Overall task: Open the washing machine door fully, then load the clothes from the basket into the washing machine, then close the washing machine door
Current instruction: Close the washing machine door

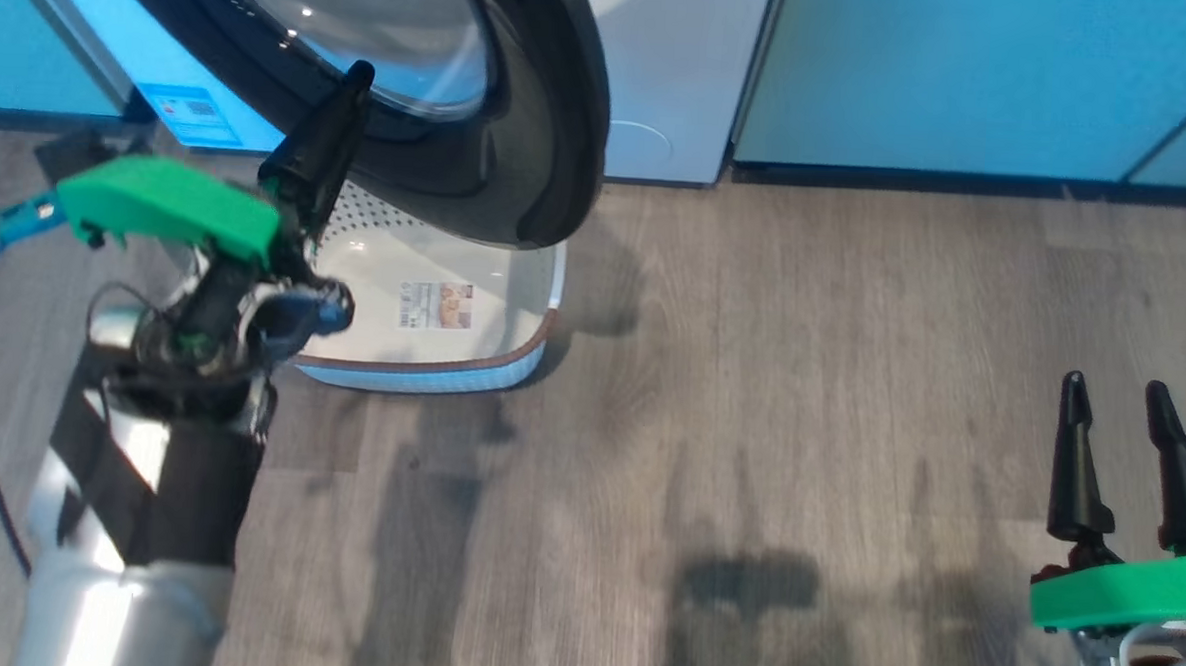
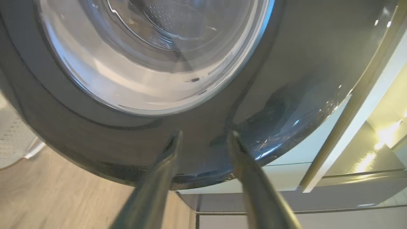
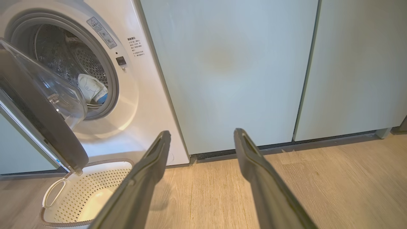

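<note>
A: Where is the washing machine door (image 1: 552,121)?
B: Half open, standing out over the basket (image 1: 431,366), its black rim straight ahead of the left gripper (image 2: 203,138) — fingers apart, tips at the outer face, clamping nothing.
A: And the right gripper (image 1: 1114,386)?
B: Spread wide, well apart from the door. The left arm is nearer, and a push toward the washing machine (image 3: 140,105) would likely shut it.
A: The containers?
B: The clothes (image 3: 92,90) lie in the drum (image 3: 63,63) — what shows of the basket holds nothing.
</note>
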{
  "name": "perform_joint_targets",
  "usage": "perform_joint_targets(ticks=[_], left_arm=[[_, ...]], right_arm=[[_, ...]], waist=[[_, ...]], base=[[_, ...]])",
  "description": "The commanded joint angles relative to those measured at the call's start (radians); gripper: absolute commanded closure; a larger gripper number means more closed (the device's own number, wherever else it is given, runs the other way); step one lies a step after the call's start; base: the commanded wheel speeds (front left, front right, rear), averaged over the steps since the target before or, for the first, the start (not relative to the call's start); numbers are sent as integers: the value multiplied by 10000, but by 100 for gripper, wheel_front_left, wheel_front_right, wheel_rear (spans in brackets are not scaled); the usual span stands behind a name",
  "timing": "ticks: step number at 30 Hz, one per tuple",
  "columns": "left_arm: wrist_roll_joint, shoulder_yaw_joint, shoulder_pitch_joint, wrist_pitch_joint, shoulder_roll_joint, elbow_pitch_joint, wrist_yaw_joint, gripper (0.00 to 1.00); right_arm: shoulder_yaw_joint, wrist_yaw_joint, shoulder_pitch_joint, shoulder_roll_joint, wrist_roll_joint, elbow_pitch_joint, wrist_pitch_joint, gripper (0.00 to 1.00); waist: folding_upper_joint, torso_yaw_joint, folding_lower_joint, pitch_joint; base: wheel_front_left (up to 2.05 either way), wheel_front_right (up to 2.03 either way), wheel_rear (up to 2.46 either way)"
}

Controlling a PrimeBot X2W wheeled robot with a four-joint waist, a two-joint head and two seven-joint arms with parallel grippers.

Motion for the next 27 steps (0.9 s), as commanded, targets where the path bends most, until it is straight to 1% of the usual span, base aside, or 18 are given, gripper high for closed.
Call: perform_joint_targets(ticks=[1, 2, 6, 7, 10, 13, 15, 17, 20, 21, 23, 27], left_arm=[[204, 234, -105, -128, 362, -447, -69, 13], [352, 189, 59, -325, 357, -579, -69, 0], [928, -128, 661, -921, 405, -1129, -69, 0], [1247, -264, 808, -1111, 492, -1248, -69, 0], [2531, -656, 1242, -1980, 785, -1511, -69, 0], [3891, -1005, 1714, -2940, 909, -1665, -48, 0], [4966, -1247, 2021, -3543, 1020, -1765, 179, 0], [6251, -1555, 2344, -4082, 1239, -1841, 620, 0], [7585, -2012, 2851, -4622, 1320, -1934, 1247, 0], [7853, -2150, 3034, -4739, 1274, -1985, 1404, 0], [8601, -2423, 3367, -4944, 1361, -2033, 1766, 0], [9408, -2790, 4042, -5184, 1297, -2060, 2277, 0]], right_arm=[[125, 44, -87, -35, -116, -302, -71, 0], [91, 44, -76, -34, -134, -316, -65, 0], [20, 44, -28, -32, -213, -374, -27, 0], [-10, 44, -5, -32, -233, -392, -14, 0], [-60, 44, 93, -28, -282, -431, 32, 0], [-109, 44, 223, -22, -322, -449, 85, 0], [-136, 44, 319, -19, -344, -474, 115, 0], [-169, 44, 421, -13, -365, -502, 148, 0], [-230, 44, 604, -5, -396, -555, 200, 0], [-252, 44, 670, -3, -412, -579, 217, 0], [-303, 44, 815, 3, -442, -625, 254, 0], [-424, 44, 1151, 14, -501, -742, 351, 0]], waist=[[0, 107, 1, -97], [0, 166, 1, -136], [0, 364, 1, -317], [0, 421, 1, -368], [0, 549, 1, -567], [0, 661, 1, -801], [0, 717, 1, -948], [0, 759, 1, -1108], [0, 827, 1, -1326], [0, 851, 1, -1391], [0, 902, 1, -1537], [0, 995, 1, -1762]], base=[[0, 0, 0], [0, 0, 0], [0, 0, 0], [0, 0, 0], [0, 0, 0], [0, 0, 0], [0, 0, 0], [0, 0, 0], [0, 0, 0], [0, 0, 0], [0, 0, 0], [0, 0, 0]])
